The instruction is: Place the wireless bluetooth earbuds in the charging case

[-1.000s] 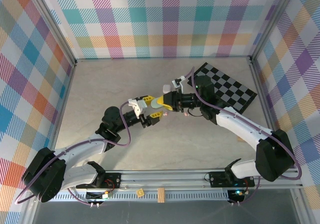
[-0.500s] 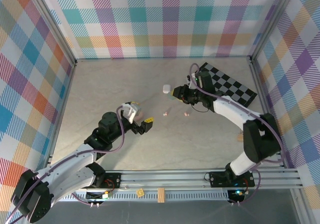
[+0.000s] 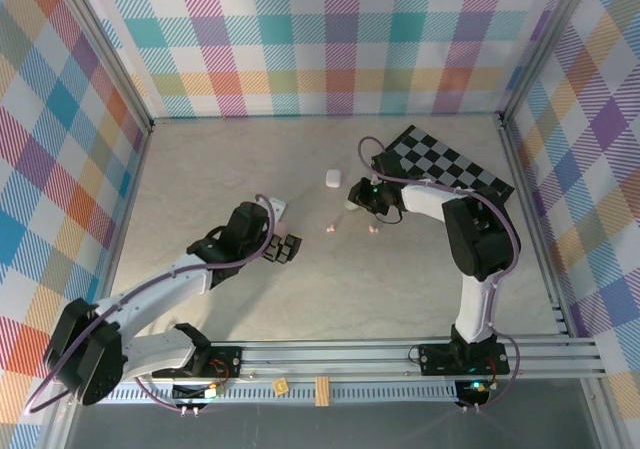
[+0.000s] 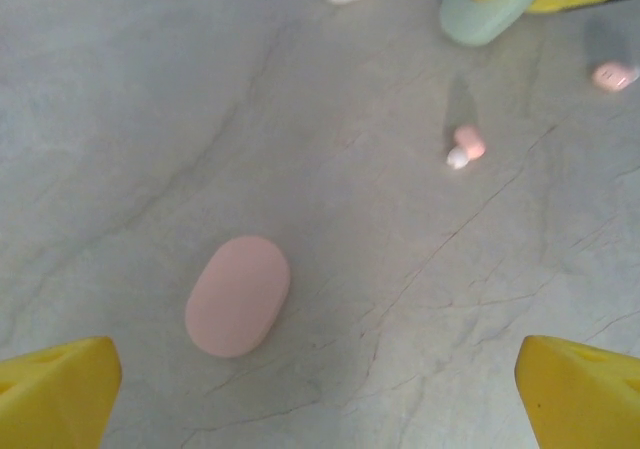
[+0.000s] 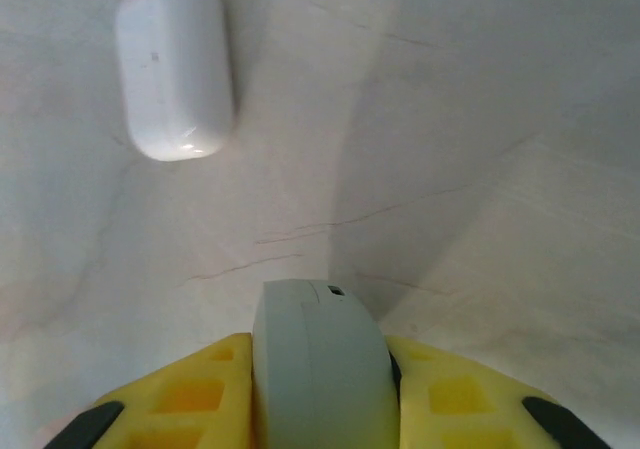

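While the right gripper point(image 5: 320, 379) pinches a mint green case point(image 5: 318, 319) at the bottom centre of its view, a white case point(image 5: 175, 69) lies upper left. The left gripper point(image 4: 320, 399) is spread wide and empty. In its view, a pink case point(image 4: 238, 294) lies lower left, a pink earbud point(image 4: 465, 144) right of centre, and a second pink earbud point(image 4: 612, 75) upper right.

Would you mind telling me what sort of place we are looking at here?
Most likely a lab test cell for robot manipulation: plaid backdrop panels wall in a marble-look table, a checkerboard mat lies on it, and a left arm and right arm are bolted to a metal rail.
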You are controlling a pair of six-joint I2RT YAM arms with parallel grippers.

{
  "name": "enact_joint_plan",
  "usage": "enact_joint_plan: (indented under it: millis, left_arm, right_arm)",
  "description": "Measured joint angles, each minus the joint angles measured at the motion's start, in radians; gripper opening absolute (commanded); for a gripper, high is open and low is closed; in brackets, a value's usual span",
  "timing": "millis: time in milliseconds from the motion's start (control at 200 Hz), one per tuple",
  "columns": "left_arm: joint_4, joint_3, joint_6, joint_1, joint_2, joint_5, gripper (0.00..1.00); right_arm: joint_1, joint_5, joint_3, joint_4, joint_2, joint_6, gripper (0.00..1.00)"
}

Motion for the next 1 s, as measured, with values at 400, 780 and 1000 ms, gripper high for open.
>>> enact_joint_plan:
  millis: [400, 780, 1000]
  left_arm:
    - [-0.251, 0.216, 0.047, 0.082, 0.299, 0.019, 0.96]
    - [-0.324, 0.329, 0.129, 0.133, 0.507, 0.032, 0.82]
    - [-0.323, 0.362, 0.159, 0.151, 0.550, 0.047, 0.66]
  right_arm:
    - [-0.014, 0.092, -0.024, -0.050, -0.080, -0.044, 0.78]
    - [-0.014, 0.118, -0.136, -0.097, -0.378, -0.107, 0.80]
    - [-0.014, 0.126, -0.182, -0.136, -0.438, -0.119, 0.80]
